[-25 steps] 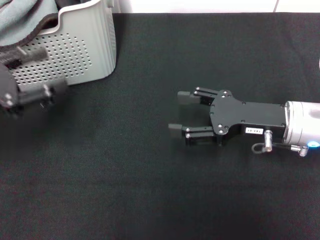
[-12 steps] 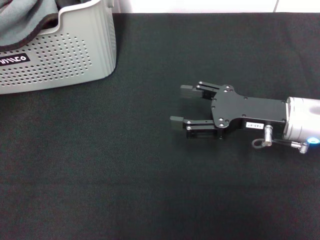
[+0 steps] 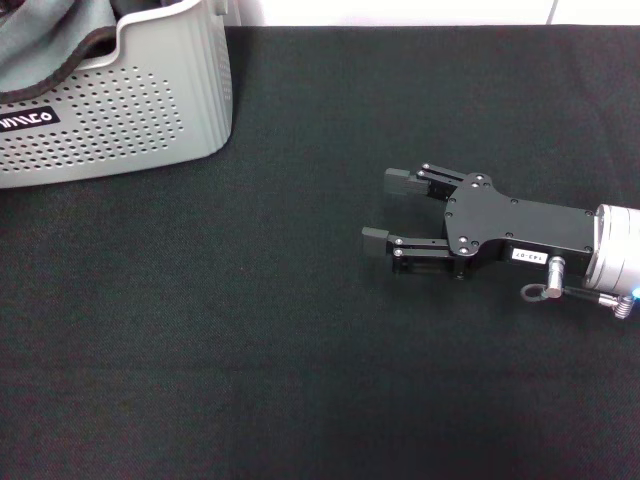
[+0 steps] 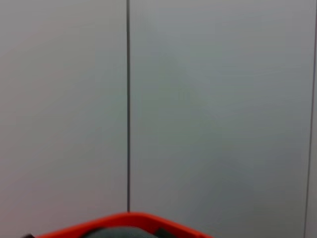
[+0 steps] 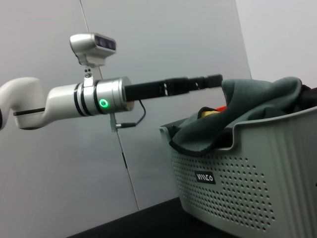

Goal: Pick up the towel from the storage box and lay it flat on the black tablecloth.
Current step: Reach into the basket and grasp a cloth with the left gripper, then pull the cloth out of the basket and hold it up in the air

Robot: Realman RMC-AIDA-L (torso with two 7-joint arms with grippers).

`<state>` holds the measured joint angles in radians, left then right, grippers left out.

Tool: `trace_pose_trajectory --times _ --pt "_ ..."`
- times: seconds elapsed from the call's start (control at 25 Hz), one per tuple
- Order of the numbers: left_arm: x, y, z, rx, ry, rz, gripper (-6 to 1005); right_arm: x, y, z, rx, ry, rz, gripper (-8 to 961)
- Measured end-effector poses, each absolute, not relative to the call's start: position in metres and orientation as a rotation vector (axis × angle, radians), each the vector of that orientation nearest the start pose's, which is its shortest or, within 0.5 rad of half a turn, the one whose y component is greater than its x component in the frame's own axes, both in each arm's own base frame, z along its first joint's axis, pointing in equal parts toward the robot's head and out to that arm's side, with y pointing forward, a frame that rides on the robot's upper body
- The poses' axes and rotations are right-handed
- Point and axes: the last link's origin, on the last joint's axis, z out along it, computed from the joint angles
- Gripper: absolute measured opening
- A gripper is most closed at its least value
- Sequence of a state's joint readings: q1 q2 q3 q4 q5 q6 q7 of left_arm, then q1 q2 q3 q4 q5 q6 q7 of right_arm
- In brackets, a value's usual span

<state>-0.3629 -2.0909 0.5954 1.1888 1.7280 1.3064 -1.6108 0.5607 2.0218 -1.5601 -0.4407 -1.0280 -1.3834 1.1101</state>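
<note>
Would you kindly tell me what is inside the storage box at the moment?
The towel, grey-green side out, is bunched in the storage box and spills over its rim. Something orange-yellow and red peeks out beside it; the box's walls and the towel hide anything deeper.

Matte woven fabric is seen in the black tablecloth [image 3: 250, 330]; smooth perforated plastic in the storage box [image 3: 130, 110]; soft napped cloth in the towel [image 5: 247, 106]; matte black metal in the right gripper [image 3: 385, 208].

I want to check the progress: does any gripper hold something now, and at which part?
The right gripper is open and holds nothing. The left gripper touches the towel above the storage box; a hold cannot be told.
</note>
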Motion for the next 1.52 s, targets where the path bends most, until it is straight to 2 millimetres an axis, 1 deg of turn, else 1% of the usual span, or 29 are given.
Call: trace_pose_trajectory --times 0.24,0.44,0.64,0.84,1.08,1.2,1.28,1.52 --pt "-0.268 0.357 0.139 -2.075 -0.565 -0.731 599 0.202 0.326 -0.058 -2.747 0.412 1.063 869" --pt "-0.270 0.357 0.137 -2.071 -0.581 -0.733 573 0.202 0.326 -0.059 -2.746 0.403 1.059 869" --pt "-0.273 0.364 0.139 -2.026 -0.601 -0.730 548 0.202 0.325 -0.059 -2.745 0.401 1.059 869" --pt "-0.271 0.366 0.139 -2.026 -0.594 -0.733 522 0.207 0.322 -0.059 -2.737 0.424 1.058 870" --pt "-0.268 0.365 0.140 -2.026 -0.585 -0.772 412 0.209 0.320 -0.059 -2.728 0.418 1.066 862" --pt "-0.266 0.363 0.143 -2.009 -0.583 -0.818 358 0.209 0.320 -0.059 -2.726 0.420 1.067 855" --pt "-0.264 0.361 0.146 -1.986 -0.584 -0.882 321 0.210 0.319 -0.059 -2.724 0.423 1.067 849" --pt "-0.252 0.346 0.161 -1.903 -0.544 -1.190 95 0.214 0.317 -0.055 -2.703 0.428 1.084 834"
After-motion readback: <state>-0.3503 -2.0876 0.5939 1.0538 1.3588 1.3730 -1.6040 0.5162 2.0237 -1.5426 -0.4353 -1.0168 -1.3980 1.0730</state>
